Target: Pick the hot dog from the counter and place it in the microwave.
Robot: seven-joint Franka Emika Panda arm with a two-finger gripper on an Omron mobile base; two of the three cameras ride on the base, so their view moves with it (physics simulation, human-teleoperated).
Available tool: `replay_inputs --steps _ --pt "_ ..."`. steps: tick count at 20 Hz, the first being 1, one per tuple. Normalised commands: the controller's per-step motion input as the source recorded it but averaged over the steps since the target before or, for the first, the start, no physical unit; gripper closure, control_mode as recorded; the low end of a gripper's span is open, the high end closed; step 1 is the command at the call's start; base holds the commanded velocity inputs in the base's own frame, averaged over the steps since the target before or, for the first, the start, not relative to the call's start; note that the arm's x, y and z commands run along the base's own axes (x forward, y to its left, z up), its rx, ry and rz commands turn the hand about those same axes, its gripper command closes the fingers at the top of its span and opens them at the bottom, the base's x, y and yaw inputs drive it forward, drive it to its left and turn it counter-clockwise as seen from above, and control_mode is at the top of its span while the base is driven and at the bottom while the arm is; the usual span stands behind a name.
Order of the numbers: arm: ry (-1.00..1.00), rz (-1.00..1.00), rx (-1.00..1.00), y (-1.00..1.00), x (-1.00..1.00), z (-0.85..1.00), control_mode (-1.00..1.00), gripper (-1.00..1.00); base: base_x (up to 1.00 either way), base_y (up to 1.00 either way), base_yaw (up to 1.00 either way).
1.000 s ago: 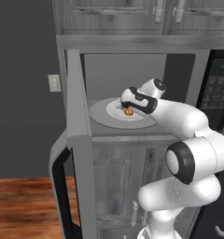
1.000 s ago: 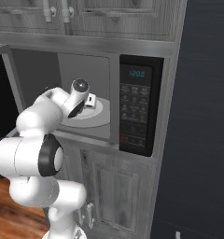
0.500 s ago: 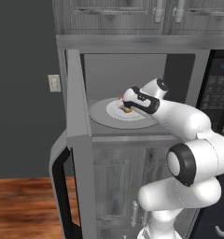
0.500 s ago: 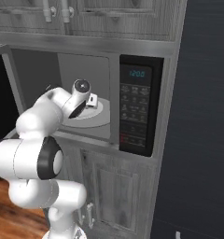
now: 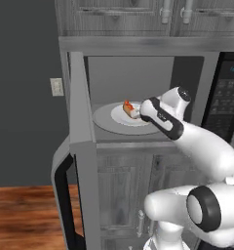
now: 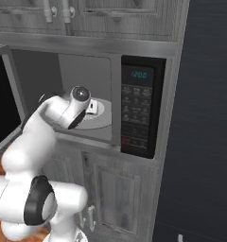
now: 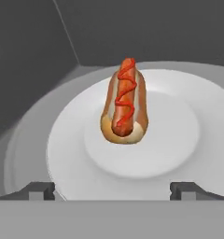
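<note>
The large grey built-in microwave (image 5: 138,63) stands with its dark-windowed hinged door (image 5: 77,166) swung wide to the left, and its dark keypad panel (image 6: 136,113) sits on the right with a lit display. Grey wood-grain cabinets (image 6: 87,12) run above it. The white robot arm (image 5: 206,151) reaches into the cavity. On the cavity floor lies the round glass turntable (image 7: 25,135), and the round white plate (image 7: 179,140) rests on it. The small tan-bunned hot dog (image 7: 125,103), with its red sausage and squiggled streak, lies on the middle of that plate, free of any grip. The two-finger gripper (image 7: 112,189) hovers just short of it, jaws spread wide, apart from the bun
</note>
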Motion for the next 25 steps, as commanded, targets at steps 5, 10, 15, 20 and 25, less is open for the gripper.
replay_inputs --steps 5,10,15,20,25 --pt "0.00 -0.04 -0.01 -0.14 -1.00 0.27 -1.00 -1.00 0.00 0.00 0.00" --pt "0.06 -0.11 -0.08 -0.01 -1.00 0.59 -1.00 -1.00 0.00 0.00 0.00" --pt "0.06 -0.13 -0.13 0.00 -1.00 0.34 -1.00 -1.00 0.00 0.00 0.00" --pt "0.00 -0.11 -0.11 -0.01 -1.00 0.08 -1.00 -1.00 0.00 0.00 0.00" --pt "0.00 -0.04 -0.05 -0.04 -1.00 0.07 -1.00 -1.00 0.00 0.00 0.00"
